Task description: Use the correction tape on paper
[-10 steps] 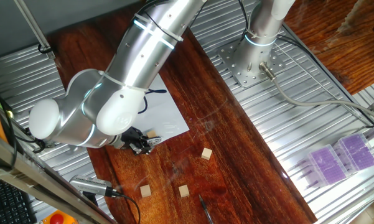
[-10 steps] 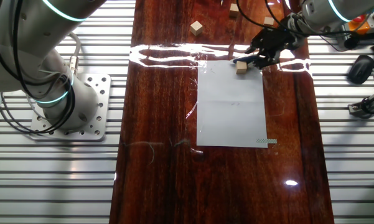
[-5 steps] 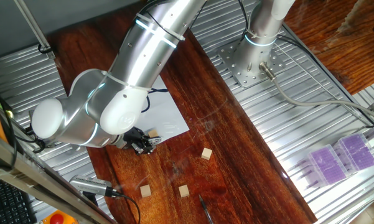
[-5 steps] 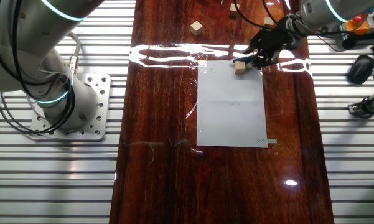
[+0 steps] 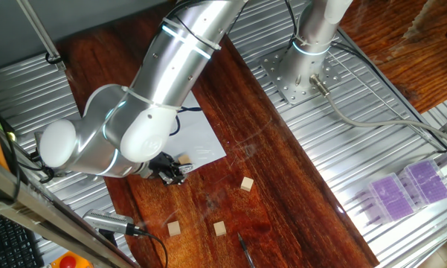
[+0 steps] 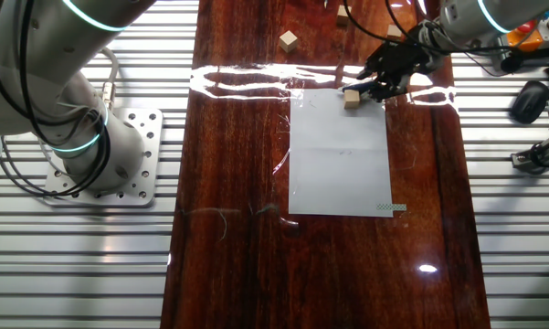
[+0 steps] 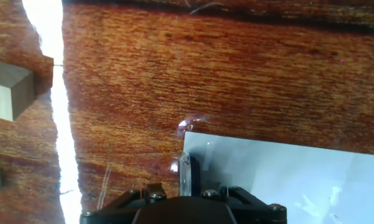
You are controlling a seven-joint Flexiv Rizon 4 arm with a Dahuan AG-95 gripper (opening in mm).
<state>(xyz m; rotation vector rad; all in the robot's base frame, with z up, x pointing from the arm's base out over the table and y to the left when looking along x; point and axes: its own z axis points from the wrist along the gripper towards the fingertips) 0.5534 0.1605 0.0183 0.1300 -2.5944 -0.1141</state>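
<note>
1. You can see the gripper low over one corner of the paper, pinching the correction tape.
2. The tape's tip is at that corner's edge.
3. A wooden cube sits just beside it on the paper.
4. More cubes lie farther off on the tabletop.

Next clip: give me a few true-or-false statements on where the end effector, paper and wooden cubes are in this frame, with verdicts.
1. The end effector is at a corner of the paper. True.
2. A wooden cube lies on the paper beside the end effector. True.
3. The paper lies on the ribbed metal surface. False: it lies on the dark wooden table.
4. All wooden cubes lie on the paper. False: several, such as one cube, lie on bare wood.
5. The correction tape is at the paper's corner. True.
</note>
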